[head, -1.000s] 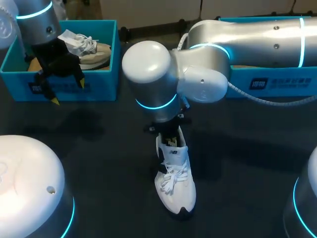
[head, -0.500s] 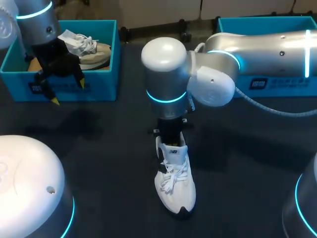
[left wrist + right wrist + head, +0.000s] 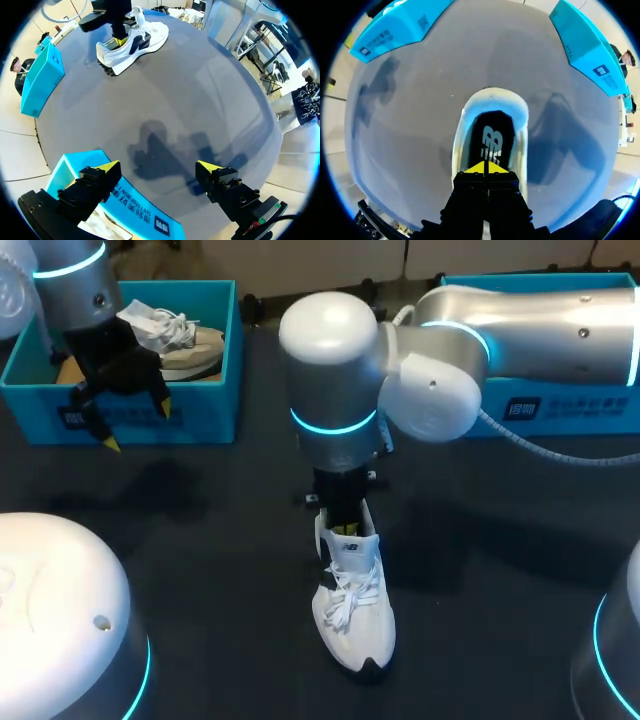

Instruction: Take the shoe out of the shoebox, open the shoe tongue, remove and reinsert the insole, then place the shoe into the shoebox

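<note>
Right jaws: pressed together, yellow tips (image 3: 476,169) down in the heel opening of the shoe (image 3: 355,615), on the insole (image 3: 492,140); whether they pinch its edge I cannot tell.
Shoe: upright mid-bench (image 3: 200,540), toe toward the near edge.
Handling: probably light, with a soft upper. The insole looks thin and floppy and is best taken at its heel edge. The unheld shoe may lift with it.
Left jaws: spread, empty, over the left box (image 3: 200,410), well apart from the shoe.
Right box (image 3: 560,410): far right.

Lettering: dark labels (image 3: 523,408) on the far-left blue cardboard shoebox (image 3: 190,410) and its far-right twin (image 3: 585,405), an NB logo (image 3: 350,548) on the white laced shoe (image 3: 357,615).
</note>
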{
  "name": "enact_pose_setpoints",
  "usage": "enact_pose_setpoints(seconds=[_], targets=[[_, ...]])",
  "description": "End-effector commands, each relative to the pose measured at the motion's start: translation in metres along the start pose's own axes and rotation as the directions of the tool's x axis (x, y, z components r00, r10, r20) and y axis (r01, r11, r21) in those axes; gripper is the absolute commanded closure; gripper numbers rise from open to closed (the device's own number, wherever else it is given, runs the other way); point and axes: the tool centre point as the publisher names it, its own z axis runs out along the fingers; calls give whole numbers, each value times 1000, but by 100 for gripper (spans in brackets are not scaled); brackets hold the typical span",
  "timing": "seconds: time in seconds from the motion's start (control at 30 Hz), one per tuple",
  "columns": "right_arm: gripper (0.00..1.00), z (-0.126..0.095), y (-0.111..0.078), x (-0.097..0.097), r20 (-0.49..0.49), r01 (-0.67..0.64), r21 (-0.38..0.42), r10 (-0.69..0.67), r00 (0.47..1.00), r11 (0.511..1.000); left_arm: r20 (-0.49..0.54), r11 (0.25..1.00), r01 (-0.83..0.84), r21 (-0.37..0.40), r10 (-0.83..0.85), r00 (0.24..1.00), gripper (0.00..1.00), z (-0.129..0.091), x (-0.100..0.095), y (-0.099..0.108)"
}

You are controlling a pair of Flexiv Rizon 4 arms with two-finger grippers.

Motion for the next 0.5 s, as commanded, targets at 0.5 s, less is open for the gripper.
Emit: enact_pose_setpoints(seconds=[0.5], targets=[[69,2,-16,-15,-122,22,99,-10,992,995,-2,1000,0,-3,0,1000,0,0,0,0]])
